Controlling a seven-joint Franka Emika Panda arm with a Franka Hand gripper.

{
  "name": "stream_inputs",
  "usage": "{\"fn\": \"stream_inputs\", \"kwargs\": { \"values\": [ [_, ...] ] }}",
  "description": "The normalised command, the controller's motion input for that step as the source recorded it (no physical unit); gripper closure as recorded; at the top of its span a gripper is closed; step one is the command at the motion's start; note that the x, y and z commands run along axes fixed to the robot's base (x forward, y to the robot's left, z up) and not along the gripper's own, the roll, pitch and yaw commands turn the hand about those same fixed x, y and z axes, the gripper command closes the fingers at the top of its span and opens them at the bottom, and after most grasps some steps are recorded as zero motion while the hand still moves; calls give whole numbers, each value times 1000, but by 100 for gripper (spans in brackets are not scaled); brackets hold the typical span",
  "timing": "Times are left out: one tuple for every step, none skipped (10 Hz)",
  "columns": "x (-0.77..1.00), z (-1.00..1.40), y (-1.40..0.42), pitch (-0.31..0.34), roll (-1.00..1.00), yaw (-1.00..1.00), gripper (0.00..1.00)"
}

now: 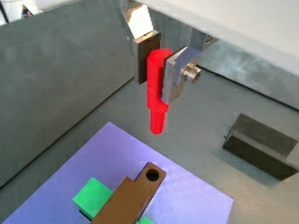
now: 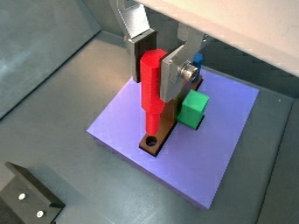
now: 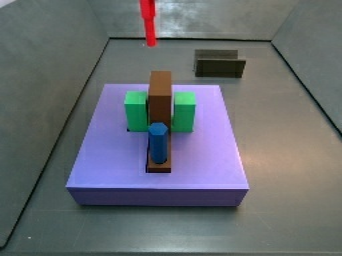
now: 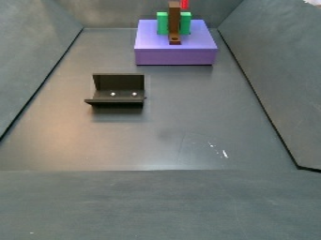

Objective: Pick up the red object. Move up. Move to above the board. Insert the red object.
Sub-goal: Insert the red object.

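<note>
Already hanging high in the air, the red peg, pinched upright at its upper part between the silver fingers of the gripper, jaws narrowed to the peg's width. Showing, in a wrist view, the peg's lower tip lining up near the hole in the low end of the brown board, though seemingly not yet directly over it. Standing on the purple slab, the board with green blocks on both sides and a blue peg already seated in it. Sitting well apart on the grey floor, the fixture. Looking done: picking and lifting. Looking nearly done: travelling above the board. Remaining: final aligning over the hole, lowering, inserting, releasing.
</note>
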Motion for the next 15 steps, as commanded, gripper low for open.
{"fn": "stream_inputs", "kwargs": {
  "values": [
    [-86,-117,151,-36,-281,0,100],
    [0,-57,103,0,-336,197,100],
    [0,-111,106,0,-329,283,100],
    [34,-171,86,0,-300,314,100],
    [6,-363,11,-27,-163,360,100],
    [0,-529,0,-87,-9,317,100],
    [77,-506,-49,-131,19,226,100],
    [157,-471,-129,-96,33,177,100],
    [117,-426,-137,-90,19,171,100],
    [186,-329,-220,-51,14,160,100],
    [171,-237,-186,-50,64,94,100],
    [160,-197,-120,-21,84,54,100],
    [23,-197,-60,-23,89,31,100],
    [114,-46,-31,0,197,0,100],
    [180,-74,-77,-16,206,0,100]
  ]
}}
